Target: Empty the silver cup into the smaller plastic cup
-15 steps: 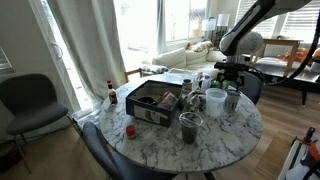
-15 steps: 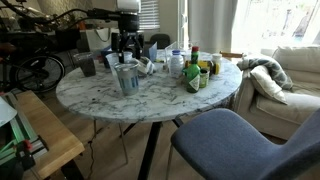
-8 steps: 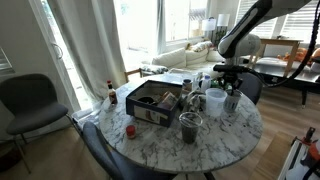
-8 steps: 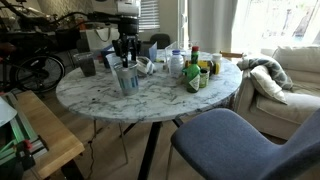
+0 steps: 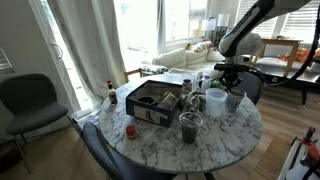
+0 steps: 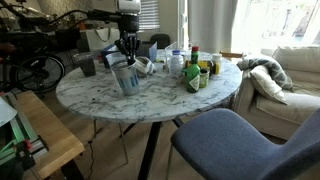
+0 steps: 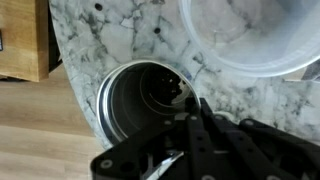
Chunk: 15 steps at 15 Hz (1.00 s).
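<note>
Shiny silver cup [image 7: 138,105], gripper [image 7: 192,108] seemingly pinching its rim, veined marble table [image 7: 110,35]

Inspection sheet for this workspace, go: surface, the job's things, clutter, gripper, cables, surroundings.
Surface: round marble table, crowded around the middle.
Job's things: silver cup upright near the table edge, beside the wider whitish cup; smaller plastic cup upright, standing apart.
Clutter: open cardboard box, bottles, small red item.
Gripper: gripper shut on the silver cup's rim, one finger inside.
Cables: dark cable hanging by the arm.
Surroundings: sofa, grey chair, blue chair, wood floor.
</note>
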Available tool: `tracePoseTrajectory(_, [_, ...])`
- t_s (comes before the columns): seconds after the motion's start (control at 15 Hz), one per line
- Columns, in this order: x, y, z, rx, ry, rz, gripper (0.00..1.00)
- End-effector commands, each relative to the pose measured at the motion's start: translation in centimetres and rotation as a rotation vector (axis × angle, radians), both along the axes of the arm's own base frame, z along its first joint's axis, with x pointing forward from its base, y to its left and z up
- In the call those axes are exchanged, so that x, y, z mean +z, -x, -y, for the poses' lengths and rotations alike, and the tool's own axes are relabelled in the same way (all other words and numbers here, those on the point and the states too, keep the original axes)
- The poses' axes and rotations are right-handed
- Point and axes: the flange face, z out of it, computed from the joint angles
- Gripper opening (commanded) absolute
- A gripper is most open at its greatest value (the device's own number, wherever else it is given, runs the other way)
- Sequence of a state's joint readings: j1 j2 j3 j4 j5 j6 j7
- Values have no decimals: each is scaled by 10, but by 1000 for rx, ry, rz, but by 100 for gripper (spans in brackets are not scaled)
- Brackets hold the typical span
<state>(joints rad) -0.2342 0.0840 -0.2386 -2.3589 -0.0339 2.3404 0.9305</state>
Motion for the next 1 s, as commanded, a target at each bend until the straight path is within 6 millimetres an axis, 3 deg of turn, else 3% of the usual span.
tracePoseTrajectory(0.0, [33, 8, 0, 142, 71, 40, 1])
tracePoseTrajectory(0.27, [98, 12, -15, 342, 167, 64, 1])
tracePoseTrajectory(0.47, [158, 17, -50, 497, 229, 76, 1])
tracePoseTrajectory(0.73, [224, 27, -138, 712, 275, 95, 1])
tracePoseTrajectory(0.93, [260, 35, -224, 882, 332, 113, 1])
